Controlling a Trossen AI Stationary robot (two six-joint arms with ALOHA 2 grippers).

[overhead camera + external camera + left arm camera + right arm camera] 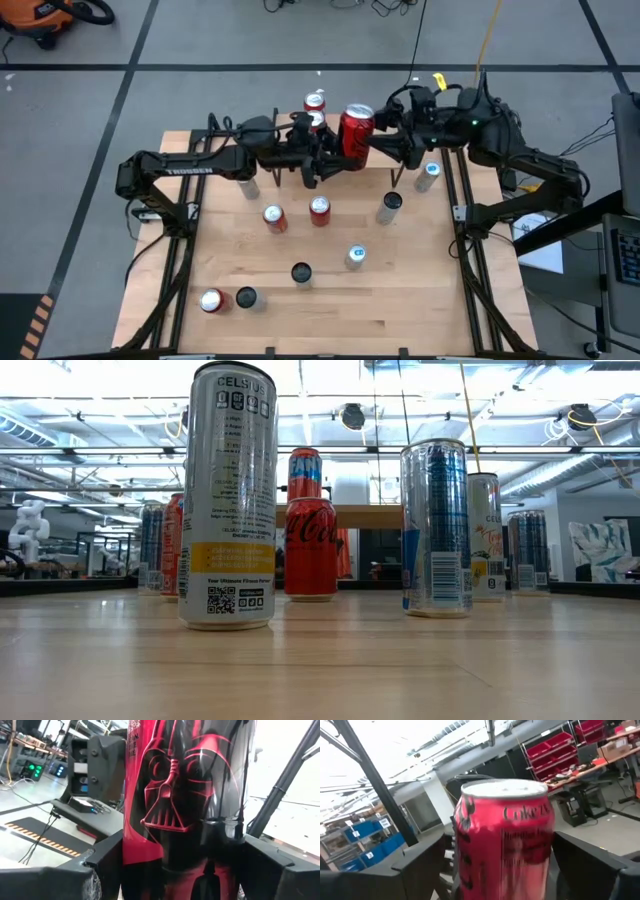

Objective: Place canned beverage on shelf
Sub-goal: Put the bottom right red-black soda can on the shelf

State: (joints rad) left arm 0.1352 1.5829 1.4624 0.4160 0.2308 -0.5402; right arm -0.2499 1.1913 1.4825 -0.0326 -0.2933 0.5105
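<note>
Looking down in the high view, both arms meet near the top centre of the frame around one red Coke Zero can [356, 131]: the left gripper [330, 158] on its left, the right gripper [385, 148] on its right. Two red cans [315, 102] sit just left of it, up on the shelf [300, 112].

The low view catches a tall Celsius can [229, 495], a Coca-Cola can [311, 547], several other cans and the shelf's wooden top [370, 516] behind.

The left wrist view shows the can's Darth Vader print [185, 805], dark fingers [107, 852] pressed on both sides.

The right wrist view shows its lid, with that gripper's fingers [422, 857] standing apart on either side, not touching it.
</note>
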